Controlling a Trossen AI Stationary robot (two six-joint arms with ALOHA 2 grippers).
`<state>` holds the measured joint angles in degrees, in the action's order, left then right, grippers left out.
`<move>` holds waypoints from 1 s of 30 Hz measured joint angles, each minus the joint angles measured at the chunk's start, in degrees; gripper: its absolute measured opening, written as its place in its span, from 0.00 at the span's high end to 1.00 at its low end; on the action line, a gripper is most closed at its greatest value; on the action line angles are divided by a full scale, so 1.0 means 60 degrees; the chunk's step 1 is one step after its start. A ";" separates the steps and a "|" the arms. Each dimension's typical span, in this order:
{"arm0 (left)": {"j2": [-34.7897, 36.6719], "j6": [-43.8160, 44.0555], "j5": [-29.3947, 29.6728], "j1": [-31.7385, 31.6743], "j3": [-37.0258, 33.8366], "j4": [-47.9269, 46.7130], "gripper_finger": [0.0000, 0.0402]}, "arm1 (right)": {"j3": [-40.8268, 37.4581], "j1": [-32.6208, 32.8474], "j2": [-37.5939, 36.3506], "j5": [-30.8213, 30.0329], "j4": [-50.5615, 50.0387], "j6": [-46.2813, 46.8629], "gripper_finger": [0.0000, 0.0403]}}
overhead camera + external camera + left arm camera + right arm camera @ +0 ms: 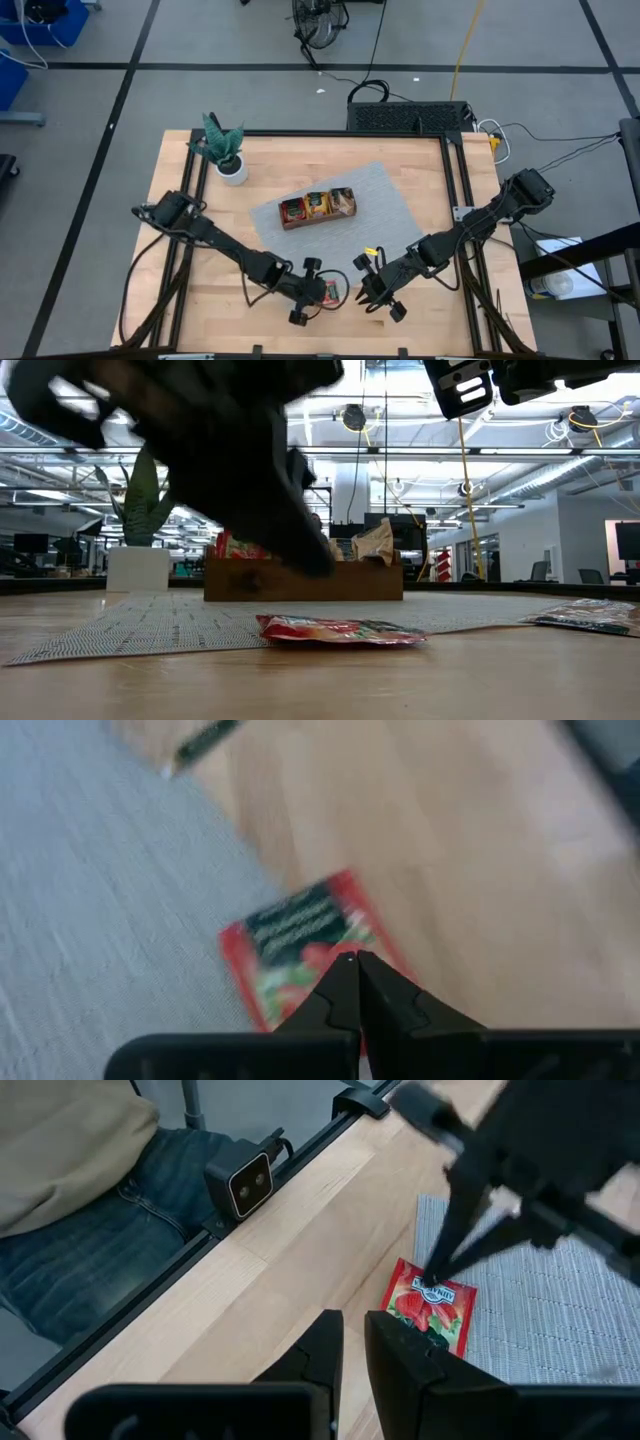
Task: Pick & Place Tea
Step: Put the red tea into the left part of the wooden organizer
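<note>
Here the red sachet lies flat, corner toward the mat.

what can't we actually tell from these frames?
- Left gripper: fingers shut over the red square tea sachet at the grey mat's edge; actual contact hidden by the fingers and motion blur.
- Brown wooden compartment tray: sachet count too small from above, blocked by the blurred arm in the low view.
</note>
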<state>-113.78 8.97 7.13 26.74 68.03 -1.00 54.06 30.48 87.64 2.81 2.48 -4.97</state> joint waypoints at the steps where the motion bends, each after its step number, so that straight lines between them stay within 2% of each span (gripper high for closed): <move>1: -0.0056 0.0028 -0.0020 -0.0068 -0.0007 -0.0069 0.99 | 0.0000 -0.0001 0.0000 0.0000 0.0009 0.0000 0.92; 6: -0.0276 0.0131 -0.0814 -0.0388 -0.0022 0.0126 0.99 | 0.0000 -0.0004 0.0000 0.0000 0.0007 0.0000 0.92; 10: -0.0432 0.0648 -0.0708 -0.0512 -0.0020 -0.0291 0.99 | 0.0000 -0.0004 0.0000 0.0000 -0.0032 0.0000 0.92; 15: -0.0313 0.1105 0.0135 -0.0593 0.0003 -0.1141 0.99 | 0.0000 -0.0004 0.0000 -0.0003 -0.0062 0.0007 0.92; 22: -0.0108 0.1257 0.0683 -0.0593 0.0000 -0.1893 0.99 | 0.0000 -0.0003 0.0000 -0.0004 -0.0069 0.0007 0.92; 28: 0.0318 0.2320 0.2001 -0.0600 -0.0025 -0.3439 0.99 | 0.0004 -0.0002 0.0000 -0.0006 -0.0091 0.0076 0.92; 30: 0.0488 0.2340 0.2150 -0.0596 -0.0033 -0.3526 0.99 | -0.0024 -0.0004 0.0000 -0.0007 -0.0038 0.0076 0.92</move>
<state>-110.85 23.01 20.03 23.16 67.83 -22.15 53.92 30.46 87.64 2.76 2.25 -4.51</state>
